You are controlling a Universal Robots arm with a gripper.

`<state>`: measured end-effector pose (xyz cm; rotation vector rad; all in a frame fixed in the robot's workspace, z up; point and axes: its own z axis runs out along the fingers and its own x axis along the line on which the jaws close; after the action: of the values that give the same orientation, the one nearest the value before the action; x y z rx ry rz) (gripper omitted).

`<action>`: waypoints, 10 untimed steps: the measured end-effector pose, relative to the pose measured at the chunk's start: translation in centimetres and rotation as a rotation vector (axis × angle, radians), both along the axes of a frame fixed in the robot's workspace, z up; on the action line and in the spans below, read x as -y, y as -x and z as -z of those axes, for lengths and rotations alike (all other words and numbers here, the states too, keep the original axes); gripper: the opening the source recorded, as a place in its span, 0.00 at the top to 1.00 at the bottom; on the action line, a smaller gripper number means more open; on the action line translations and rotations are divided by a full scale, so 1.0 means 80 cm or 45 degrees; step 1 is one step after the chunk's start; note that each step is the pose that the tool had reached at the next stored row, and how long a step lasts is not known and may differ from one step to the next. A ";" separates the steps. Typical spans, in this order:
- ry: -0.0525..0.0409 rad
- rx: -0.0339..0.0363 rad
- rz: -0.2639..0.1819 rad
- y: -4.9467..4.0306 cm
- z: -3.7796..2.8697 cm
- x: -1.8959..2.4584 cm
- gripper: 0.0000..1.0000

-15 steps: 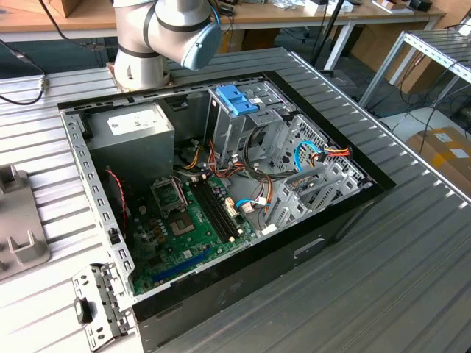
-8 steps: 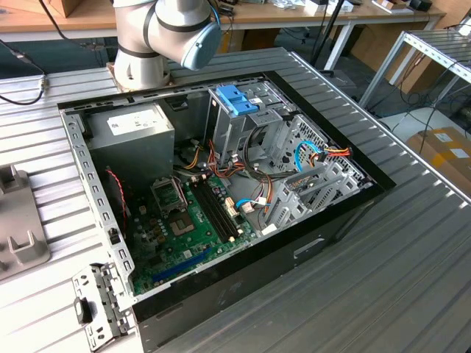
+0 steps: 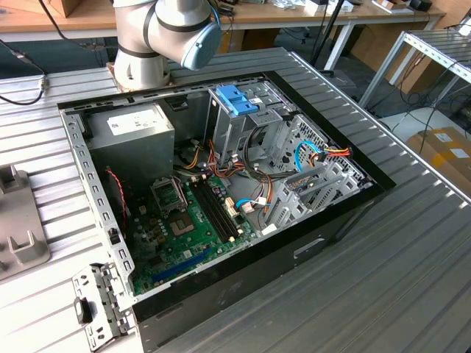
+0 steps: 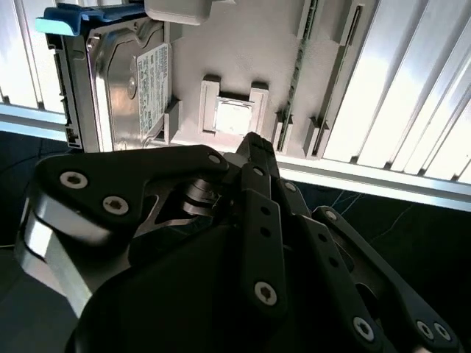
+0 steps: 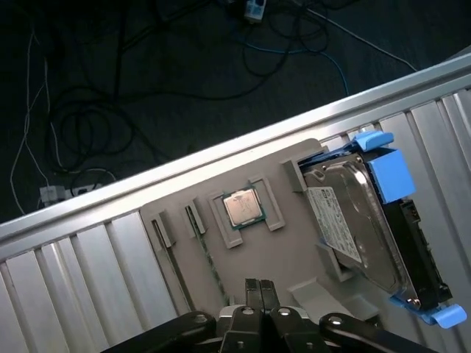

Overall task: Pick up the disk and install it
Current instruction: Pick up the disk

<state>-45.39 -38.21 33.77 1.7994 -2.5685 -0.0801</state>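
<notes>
Gripper (image 5: 259, 285) clenched, the two tips pressed flat together with nothing between them; in the second wrist view the same closed tip (image 4: 254, 143) pokes out past my black linkage. Disk (image 5: 353, 220) not yet picked up: it sits in a pocket at one end of a pale grey fixture plate (image 5: 272, 257), label side showing, blue bracket (image 5: 388, 173) wrapped along its edges. In the second wrist view the disk (image 4: 129, 81) is in that same pocket, bracket (image 4: 85, 18) at its far end. A square processor chip (image 5: 241, 208) lies in its own framed pocket on the plate, between the disk and two narrow slots. My tips hang over the plate close to the chip's pocket, apart from the disk and not touching it. The plate lies on the ribbed aluminium worktop (image 5: 73, 283), near its edge; beyond the edge, dark floor (image 5: 184, 44) with loose cables (image 5: 59, 132). In the exterior view, my arm (image 3: 165, 33) stands at the top of the frame, behind an open computer case (image 3: 221, 294) lying in the middle of the worktop (image 3: 383, 279). Inside the case: green motherboard (image 3: 184, 228) at centre, grey power-supply box (image 3: 132, 132) toward the upper part on the exterior view's left, and a light-blue latch (image 3: 237, 99) on the metal drive cage near the top.
</notes>
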 end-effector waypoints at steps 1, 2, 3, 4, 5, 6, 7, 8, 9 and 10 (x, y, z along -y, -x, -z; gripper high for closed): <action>0.000 0.0000 -0.014 0.000 0.0000 0.0000 0.90; 0.000 0.0000 -0.029 0.000 0.0000 0.0000 0.90; 0.000 0.0000 -0.043 0.000 0.0000 0.0000 0.90; 0.000 0.0000 -0.064 0.000 0.0000 0.0001 0.90; 0.000 0.0000 -0.081 0.000 0.0000 0.0001 0.90; 0.000 0.0001 -0.091 0.000 0.0000 0.0001 0.90; 0.000 0.0000 -0.102 0.000 0.0000 0.0000 0.90; 0.000 0.0001 -0.113 0.000 0.0000 0.0000 0.90; 0.000 0.0001 -0.125 0.000 0.0000 0.0000 0.90; 0.000 0.0000 -0.138 0.000 0.0000 0.0000 0.90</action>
<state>-45.39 -38.21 33.77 1.9337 -2.4655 -0.0795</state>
